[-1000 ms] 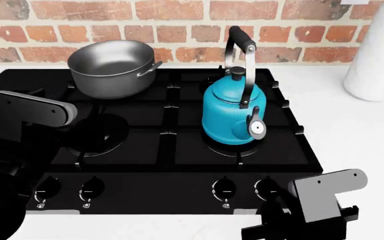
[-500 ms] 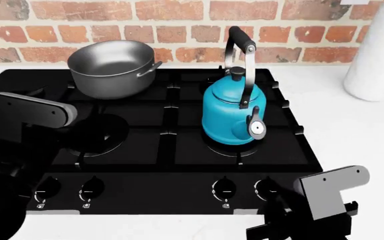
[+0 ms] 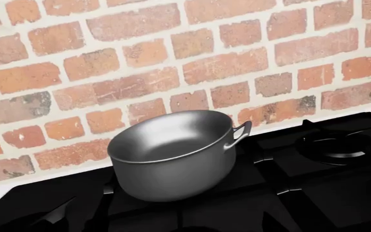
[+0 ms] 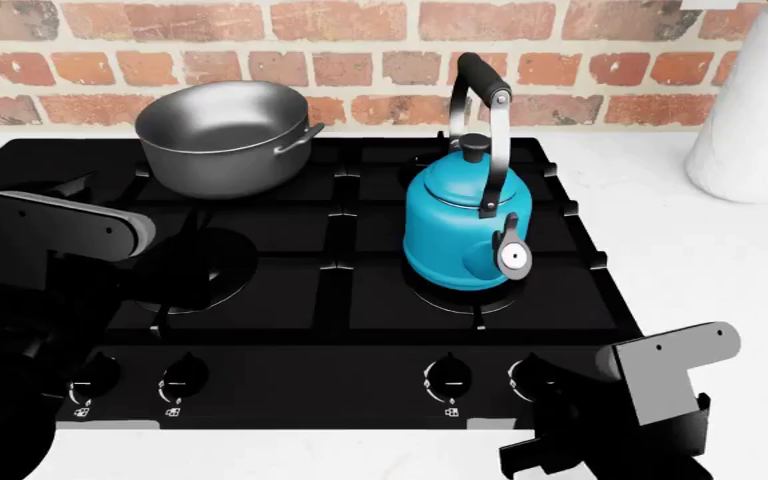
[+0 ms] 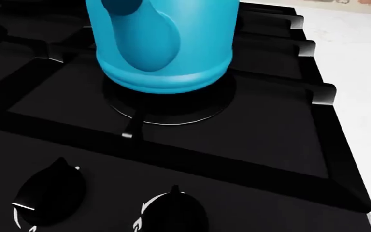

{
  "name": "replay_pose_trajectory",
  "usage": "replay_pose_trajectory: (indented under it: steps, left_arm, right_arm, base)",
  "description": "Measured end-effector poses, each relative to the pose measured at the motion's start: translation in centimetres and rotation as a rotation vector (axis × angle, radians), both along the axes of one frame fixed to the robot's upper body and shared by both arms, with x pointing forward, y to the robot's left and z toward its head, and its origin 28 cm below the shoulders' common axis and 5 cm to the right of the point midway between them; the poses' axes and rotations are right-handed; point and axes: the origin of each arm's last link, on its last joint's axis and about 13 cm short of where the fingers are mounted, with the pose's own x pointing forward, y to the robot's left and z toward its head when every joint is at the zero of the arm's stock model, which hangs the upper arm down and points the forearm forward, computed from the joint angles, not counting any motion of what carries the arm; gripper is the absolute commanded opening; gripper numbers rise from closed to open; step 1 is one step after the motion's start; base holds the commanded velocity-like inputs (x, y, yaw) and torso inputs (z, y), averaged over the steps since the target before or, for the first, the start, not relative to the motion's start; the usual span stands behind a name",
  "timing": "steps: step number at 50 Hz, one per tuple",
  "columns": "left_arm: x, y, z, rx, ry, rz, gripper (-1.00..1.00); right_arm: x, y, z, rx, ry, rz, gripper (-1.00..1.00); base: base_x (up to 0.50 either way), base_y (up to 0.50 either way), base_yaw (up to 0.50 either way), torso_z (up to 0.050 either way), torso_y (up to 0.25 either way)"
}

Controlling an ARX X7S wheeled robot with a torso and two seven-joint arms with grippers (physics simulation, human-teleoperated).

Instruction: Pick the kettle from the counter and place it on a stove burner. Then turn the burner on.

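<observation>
The teal-blue kettle (image 4: 462, 225) stands upright on the front right stove burner (image 4: 424, 296) of the black hob, its arched handle up. In the right wrist view the kettle (image 5: 163, 43) fills the top, on the burner ring (image 5: 172, 113), with two knobs (image 5: 47, 193) close below. My right gripper (image 4: 584, 445) is a dark shape at the hob's front right corner, by the rightmost knob (image 4: 534, 375); its jaws do not show. My left gripper (image 4: 37, 290) hangs over the hob's left side, dark against it. The white counter (image 4: 704, 260) lies to the right.
A grey steel pot (image 4: 224, 135) sits on the rear left burner, also in the left wrist view (image 3: 172, 154). A white paper roll (image 4: 758, 100) stands at the back right. A brick wall (image 4: 357, 40) runs behind. More knobs (image 4: 184, 378) line the front.
My right arm has shifted slightly to the right near the hob's front corner. My left arm has sunk a little. The kettle has not moved.
</observation>
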Motion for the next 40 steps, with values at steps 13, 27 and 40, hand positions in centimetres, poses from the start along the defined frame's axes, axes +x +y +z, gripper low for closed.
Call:
replay_pose_trajectory:
  steps: [13,27,40]
  left_arm:
    - [0.0,0.0,-0.1,-0.002,-0.001,0.001,1.0]
    - [0.0,0.0,-0.2,-0.006,0.0,0.005,1.0]
    - [0.1,0.0,-0.5,-0.011,0.002,0.007,1.0]
  right_arm:
    - [0.1,-0.8,-0.2,-0.022,-0.018,0.047,-1.0]
    - [0.5,-1.5,-0.2,-0.058,-0.033,0.103,-1.0]
    - [1.3,-2.0,-0.3,-0.074,-0.043,0.149,-1.0]
  base:
    - [0.0,0.0,0.0,0.0,0.0]
    - [0.0,0.0,0.0,0.0,0.0]
    - [0.01,0.0,0.0,0.0,0.0]
